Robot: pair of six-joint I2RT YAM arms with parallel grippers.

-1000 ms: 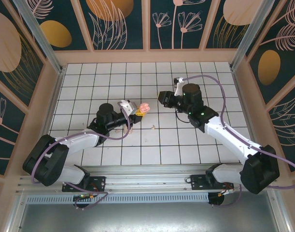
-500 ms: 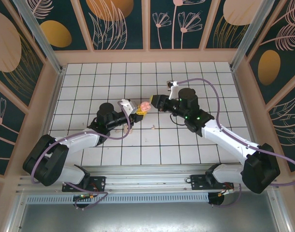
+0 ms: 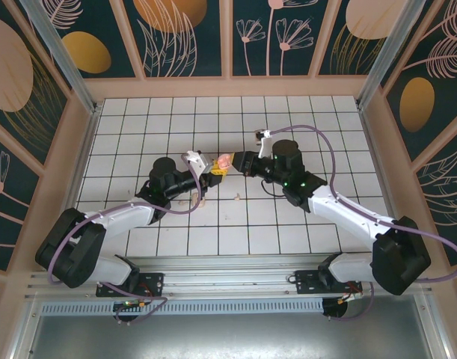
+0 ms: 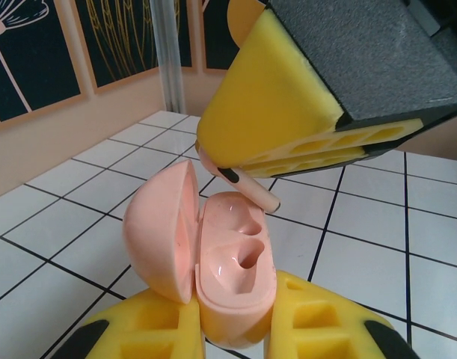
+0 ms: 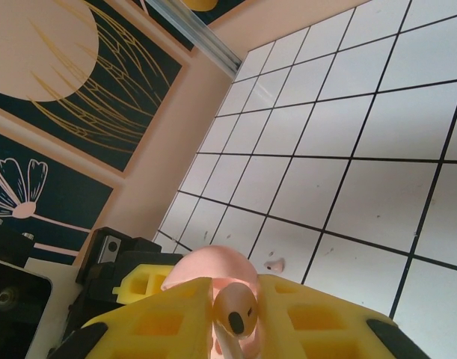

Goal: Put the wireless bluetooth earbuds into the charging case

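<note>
Pink charging case (image 4: 229, 278), open from left wrist, apparently blurs overhead.

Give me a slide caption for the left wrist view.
Left fingers hold the open, empty charging case while right fingers poise an earbud above it.

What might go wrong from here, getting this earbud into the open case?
The earbud in the right tool sits tilted above the charging case, so it may miss its well and jam. The left tool pinches just the case's lower end; a push might tip it.
</note>
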